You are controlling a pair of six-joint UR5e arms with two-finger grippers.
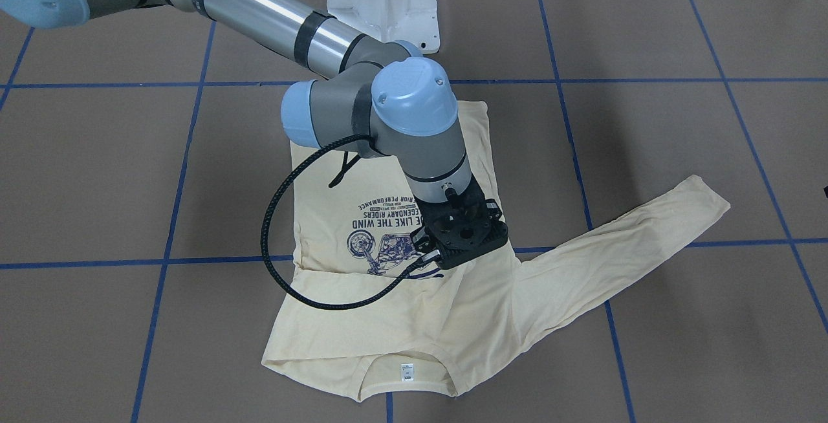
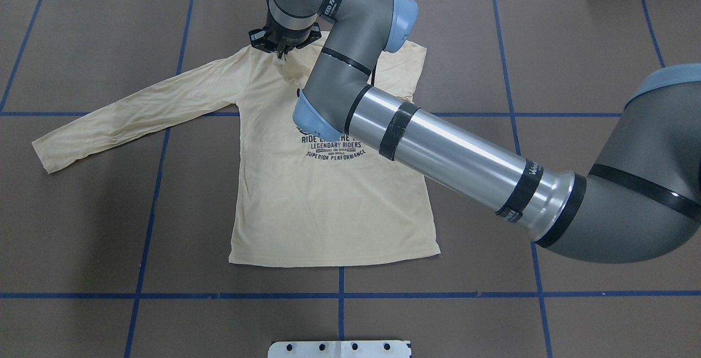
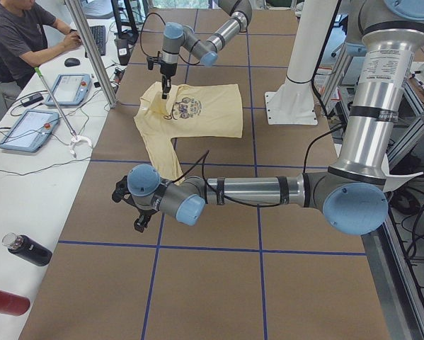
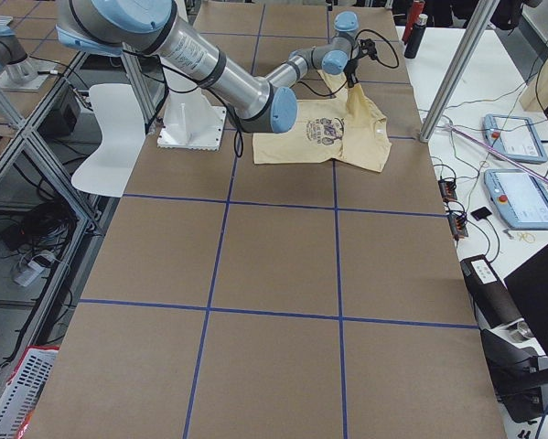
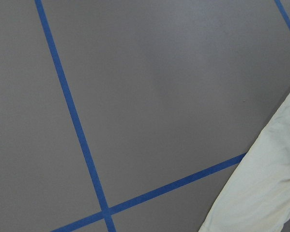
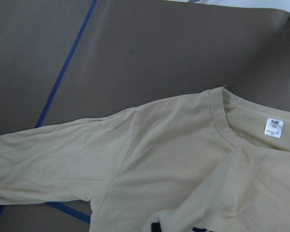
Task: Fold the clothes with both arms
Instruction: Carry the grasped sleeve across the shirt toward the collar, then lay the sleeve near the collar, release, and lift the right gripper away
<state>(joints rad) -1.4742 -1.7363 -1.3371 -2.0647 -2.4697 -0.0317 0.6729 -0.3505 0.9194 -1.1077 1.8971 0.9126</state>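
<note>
The cream-yellow T-shirt point(image 2: 328, 205) lies print-up on the brown table, its neck label point(image 1: 407, 372) on the side away from the robot. One sleeve point(image 2: 137, 111) stretches out flat towards my left side. The other sleeve is folded in over the chest. My right gripper point(image 2: 282, 54) reaches across to the chest near the collar, shut on a fold of fabric that rises in a small peak to it in the exterior right view point(image 4: 351, 82). My left gripper point(image 3: 139, 225) hovers by the outstretched sleeve's end point(image 5: 261, 193); I cannot tell whether it is open.
The white pedestal base point(image 1: 381, 2) stands at the robot's edge of the table. Blue tape lines point(image 2: 339, 295) grid the brown surface. A seated operator point(image 3: 20, 35), tablets and bottles point(image 3: 27, 249) are on a side bench past the table's far edge.
</note>
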